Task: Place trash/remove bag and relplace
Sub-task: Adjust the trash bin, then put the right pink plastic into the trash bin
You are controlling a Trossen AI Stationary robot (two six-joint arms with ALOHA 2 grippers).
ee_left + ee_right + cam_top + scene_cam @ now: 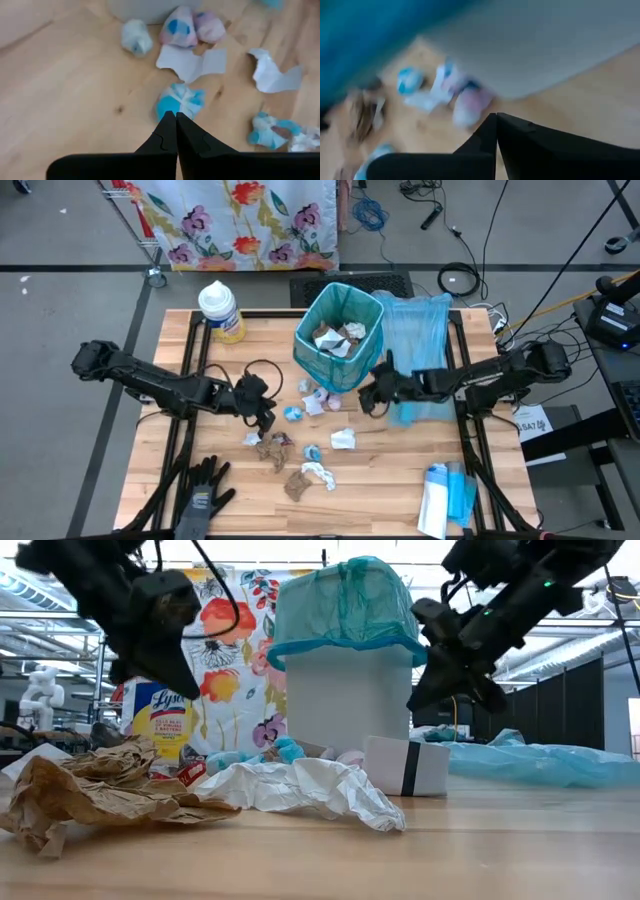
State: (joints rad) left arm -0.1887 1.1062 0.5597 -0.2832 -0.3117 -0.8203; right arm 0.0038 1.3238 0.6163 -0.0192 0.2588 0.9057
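From above, the wooden surface [400,480] carries a white bin [340,332] lined with a teal bag, standing near the far edge with a few crumpled scraps inside. More trash [300,445] lies scattered in front of it: white tissues, blue-and-white wads, brown paper. The left gripper [266,420] hangs over the scraps' left side, fingers pressed together with nothing between them. The right gripper [367,398] sits just beside the bin's front right corner, fingers likewise together and empty. A loose light blue bag [420,345] lies behind the right arm, a wipes canister [221,311] stands at the far left, and a black glove [200,492] lies at the near left edge

At table height, brown paper [90,790] and a white tissue [310,790] fill the foreground, with the bin [345,690] behind and both arms raised clear of the surface

The left wrist view shows the closed fingers [175,132] pointing at a blue-and-white wad [180,100], though whether they touch it I cannot tell

The right wrist view shows closed fingers [496,132] near a pinkish wad [470,105] at the bin's foot
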